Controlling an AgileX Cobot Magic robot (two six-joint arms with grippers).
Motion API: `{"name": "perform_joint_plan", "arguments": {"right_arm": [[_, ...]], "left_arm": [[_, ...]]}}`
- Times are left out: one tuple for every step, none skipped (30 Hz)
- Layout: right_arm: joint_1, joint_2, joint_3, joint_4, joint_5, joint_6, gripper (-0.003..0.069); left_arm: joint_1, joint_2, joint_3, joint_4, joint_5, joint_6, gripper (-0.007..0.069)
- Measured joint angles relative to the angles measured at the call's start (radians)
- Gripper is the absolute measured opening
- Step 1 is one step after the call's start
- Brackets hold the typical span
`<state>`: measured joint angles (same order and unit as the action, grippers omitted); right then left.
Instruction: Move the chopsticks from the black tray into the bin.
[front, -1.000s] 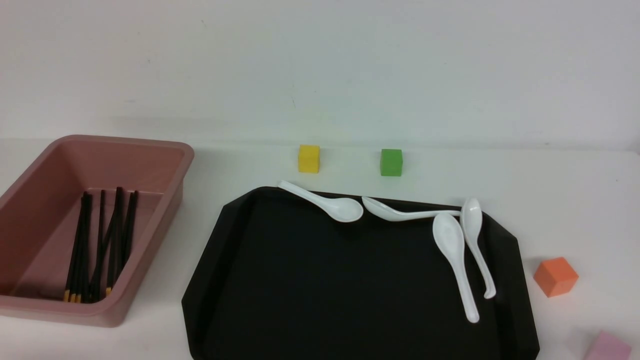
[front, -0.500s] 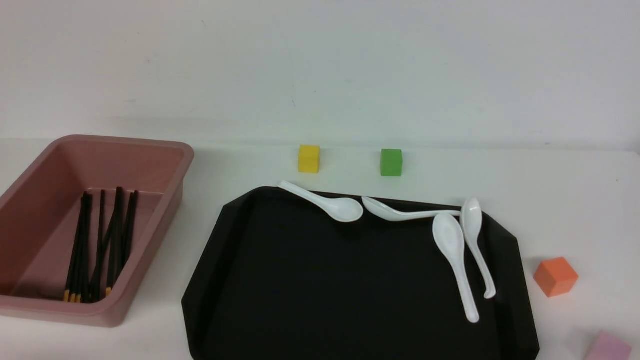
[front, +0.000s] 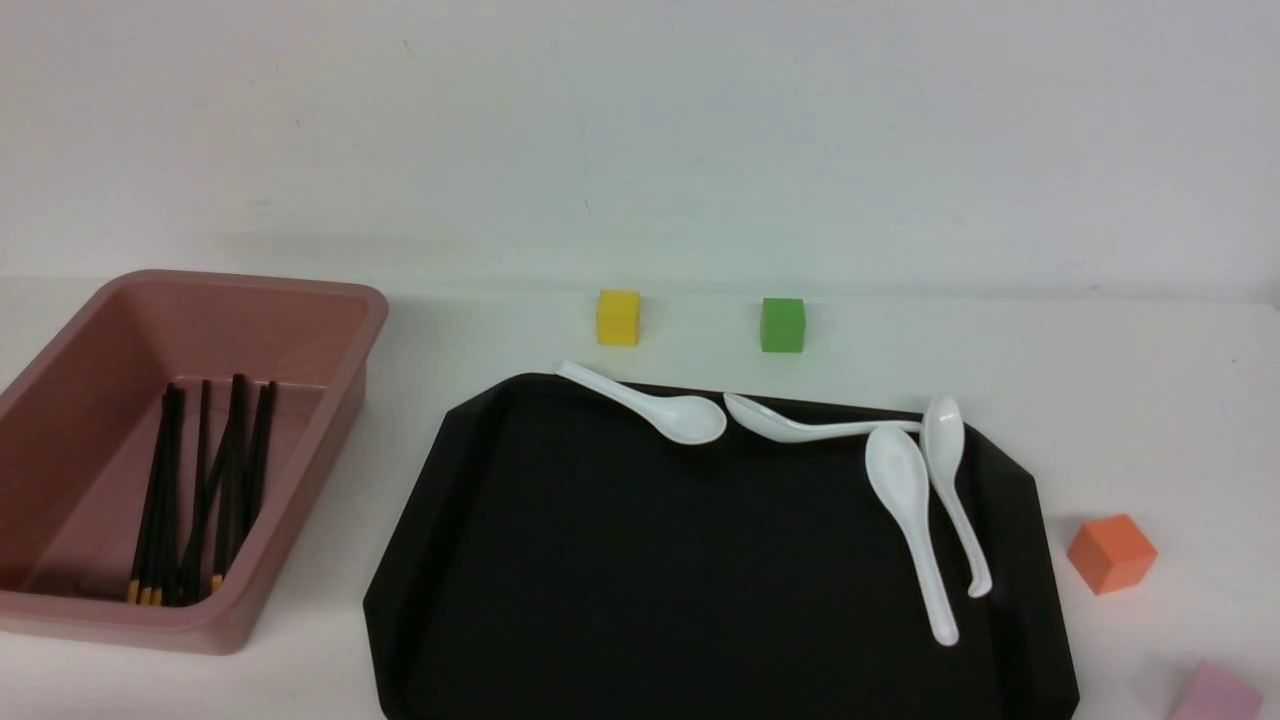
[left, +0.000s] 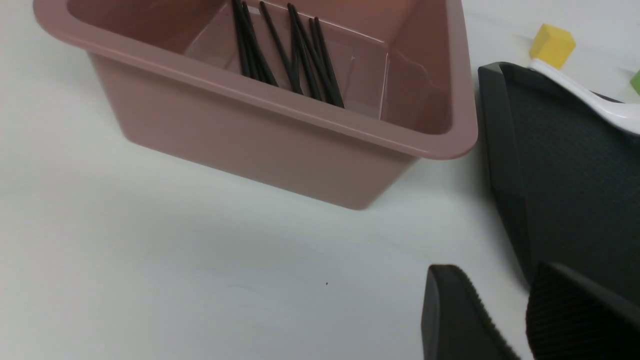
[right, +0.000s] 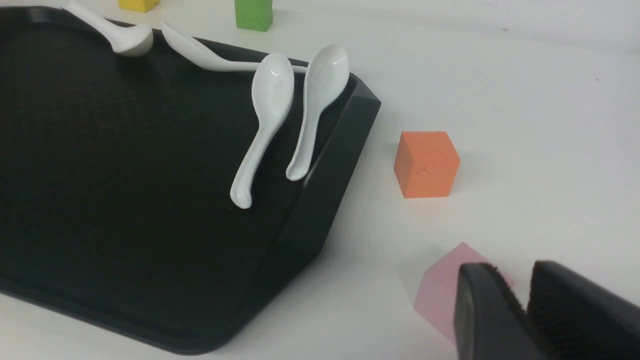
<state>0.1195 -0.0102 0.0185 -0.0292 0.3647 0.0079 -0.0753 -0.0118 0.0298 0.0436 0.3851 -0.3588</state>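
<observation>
The left gripper (left: 492, 270) and right gripper (right: 512, 267) are held a little open — above the table (front: 1150, 400). The chopsticks (front: 205, 480) are seen inside the bin (front: 320, 420).

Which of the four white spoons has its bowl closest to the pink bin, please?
The spoon at the black tray's far-left corner; its handle tip overhangs the rim, beside the yellow block.
</observation>
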Motion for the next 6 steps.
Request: {"name": "perform_joint_plan", "arguments": {"right_arm": [[0.0,0.0,0.0,0.0,0.0,0.0,0.0163],[0.0,0.0,0.0,0.0,0.0,0.0,0.0164],[0.0,0.0,0.0,0.0,0.0,0.0,0.0167],[0.0,0.0,0.0,0.0,0.0,0.0,0.0167],[0.0,0.0,0.0,0.0,0.0,0.0,0.0168],[0.0,0.0,0.0,0.0,0.0,0.0,0.017]], "left_arm": [[0.0,0.0,0.0,0.0,0.0,0.0,0.0238],[0.0,0.0,0.0,0.0,0.0,0.0,0.0238],[0.0,0.0,0.0,0.0,0.0,0.0,0.0238],[0.0,0.0,0.0,0.0,0.0,0.0,0.0238],[0.0,0.0,0.0,0.0,0.0,0.0,0.0238],[0.0,0.0,0.0,0.0,0.0,0.0,0.0238]]}}
